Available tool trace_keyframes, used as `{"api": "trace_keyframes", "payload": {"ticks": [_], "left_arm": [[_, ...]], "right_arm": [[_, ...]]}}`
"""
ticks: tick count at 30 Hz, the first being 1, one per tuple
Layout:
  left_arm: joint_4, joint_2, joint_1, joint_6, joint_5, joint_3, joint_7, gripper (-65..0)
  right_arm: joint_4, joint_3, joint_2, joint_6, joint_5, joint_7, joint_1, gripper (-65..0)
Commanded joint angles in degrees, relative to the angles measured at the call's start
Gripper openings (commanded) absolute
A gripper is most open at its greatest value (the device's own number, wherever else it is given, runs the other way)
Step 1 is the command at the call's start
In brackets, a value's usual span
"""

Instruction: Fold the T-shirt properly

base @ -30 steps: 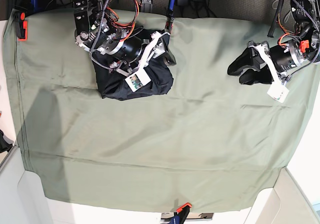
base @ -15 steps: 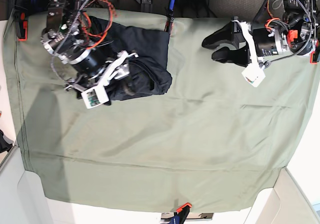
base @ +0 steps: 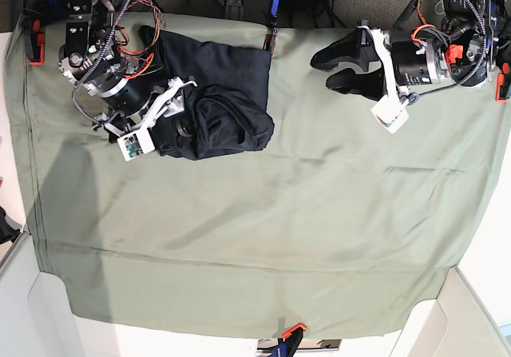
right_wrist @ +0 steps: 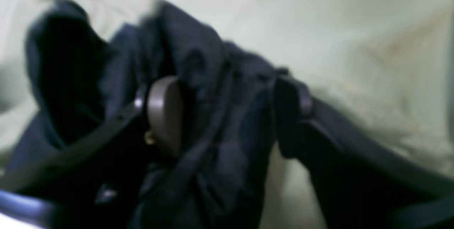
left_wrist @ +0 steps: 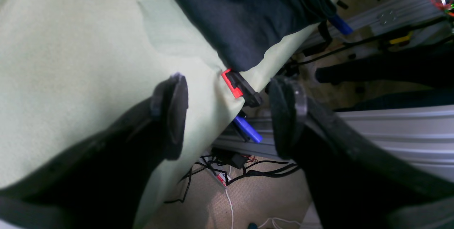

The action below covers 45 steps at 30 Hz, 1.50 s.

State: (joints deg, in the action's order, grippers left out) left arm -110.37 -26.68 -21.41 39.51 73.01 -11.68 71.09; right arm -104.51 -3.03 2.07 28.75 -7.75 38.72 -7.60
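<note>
Navy T-shirt (base: 219,93) bunched between right end effector (right_wrist: 227,115) pads — left end effector (left_wrist: 227,115) wide, empty.

The picture is blurred. The right gripper (right_wrist: 227,115) has its jaws spread apart, and a bunched ridge of the dark navy T-shirt (right_wrist: 209,90) lies between them. Beyond the shirt, the pale olive-green cloth sheet (right_wrist: 354,44) fills the rest.
</note>
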Motion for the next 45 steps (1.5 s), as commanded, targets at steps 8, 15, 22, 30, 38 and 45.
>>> {"api": "trace_keyframes", "payload": {"ticks": [8,15,22,30,38,45], "left_arm": [[-0.90,-0.79,0.28,0.49,0.22,-0.33,-1.03,-26.4],[-0.90,-0.81,0.31,0.49,0.24,-0.33,-1.03,-26.4],[-0.90,-0.81,0.31,0.49,0.72,-0.33,-1.25,-26.4],[-0.92,-0.81,0.48,0.49,4.20,-0.33,-1.20,-26.4],[-0.96,-1.03,0.48,0.49,4.28,-0.35,-1.14,-26.4],[-1.11,-1.11,0.79,0.49,4.79,-2.54,-1.11,-26.4]], "right_arm": [[-4.92,0.04,0.15,2.05,-8.55,3.54,0.83,-65.0],[-13.60,0.04,0.15,3.54,-16.17,7.04,-4.44,-65.0],[-18.75,0.15,0.15,3.69,-20.13,8.11,-13.25,-65.0],[-18.58,0.17,0.17,3.69,-21.70,10.73,-16.24,-65.0],[-18.58,0.15,0.17,3.76,-24.41,14.23,-16.87,-37.8],[-18.93,0.15,0.17,4.68,-29.73,13.81,-15.65,-37.0]]}}
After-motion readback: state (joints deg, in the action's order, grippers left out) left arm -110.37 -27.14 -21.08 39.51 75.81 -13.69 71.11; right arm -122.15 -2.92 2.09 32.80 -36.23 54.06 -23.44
